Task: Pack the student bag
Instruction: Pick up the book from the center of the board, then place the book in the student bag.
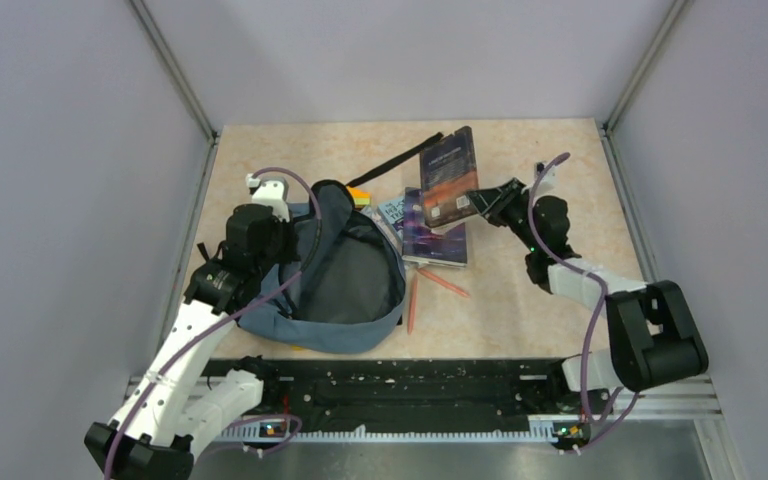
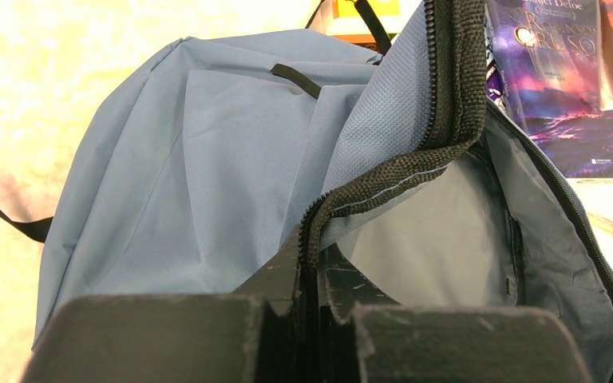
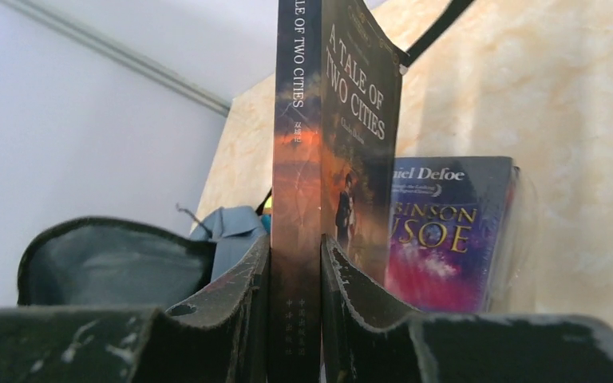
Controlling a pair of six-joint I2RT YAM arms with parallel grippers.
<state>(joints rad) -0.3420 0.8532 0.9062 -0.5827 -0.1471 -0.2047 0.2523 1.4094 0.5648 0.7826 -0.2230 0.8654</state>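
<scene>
The slate-blue student bag (image 1: 345, 265) lies open at the left of the table, dark lining showing. My left gripper (image 1: 278, 238) is shut on its black zipper edge (image 2: 383, 187) and holds the flap up; the bag's outer fabric (image 2: 207, 152) fills the left wrist view. My right gripper (image 1: 487, 200) is shut on a dark book, "A Tale of Two Cities" (image 1: 448, 175), gripped at the spine (image 3: 295, 239) and held above the table right of the bag. The bag's opening (image 3: 104, 259) shows at the left of the right wrist view.
A purple "Robinson Crusoe" book (image 1: 430, 238) lies beside the bag, also seen in the right wrist view (image 3: 447, 231) and the left wrist view (image 2: 559, 72). Orange pencils (image 1: 438, 282) lie on the table. A black strap (image 1: 395, 160) and a yellow item (image 1: 360, 197) lie behind the bag.
</scene>
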